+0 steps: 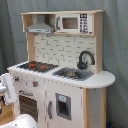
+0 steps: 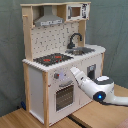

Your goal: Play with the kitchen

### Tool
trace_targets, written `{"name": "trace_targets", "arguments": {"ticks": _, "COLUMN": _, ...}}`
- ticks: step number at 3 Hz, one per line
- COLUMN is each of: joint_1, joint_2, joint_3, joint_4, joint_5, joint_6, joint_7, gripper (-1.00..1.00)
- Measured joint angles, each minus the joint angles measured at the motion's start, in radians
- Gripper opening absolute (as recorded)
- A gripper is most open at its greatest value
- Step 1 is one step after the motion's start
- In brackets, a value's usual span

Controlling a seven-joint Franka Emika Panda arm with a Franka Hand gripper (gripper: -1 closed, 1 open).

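The tall white and light-wood toy kitchen stands in the middle of both exterior views. It has a black-red hob, a black faucet over the sink, a grey hood and a windowed oven door. In the second exterior view my gripper sits at the kitchen's front, just right of the knobs and above the oven door. The white arm comes in from the lower right. A white part of the arm shows at the first exterior view's left edge.
A toy microwave sits in the kitchen's top shelf. The kitchen stands on a light-wood surface. A grey-green curtain hangs behind it.
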Motion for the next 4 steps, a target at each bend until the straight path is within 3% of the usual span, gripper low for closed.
{"name": "trace_targets", "arguments": {"ticks": 2, "joint_1": -0.001, "joint_2": 0.0, "joint_3": -0.009, "joint_4": 0.002, "joint_5": -0.082, "joint_6": 0.071, "joint_7": -0.216, "gripper": 1.0}}
{"name": "trace_targets", "arguments": {"ticks": 4, "joint_1": -0.001, "joint_2": 0.0, "joint_3": -0.03, "joint_4": 0.01, "joint_5": -0.129, "joint_6": 0.146, "joint_7": -0.434, "gripper": 1.0}}
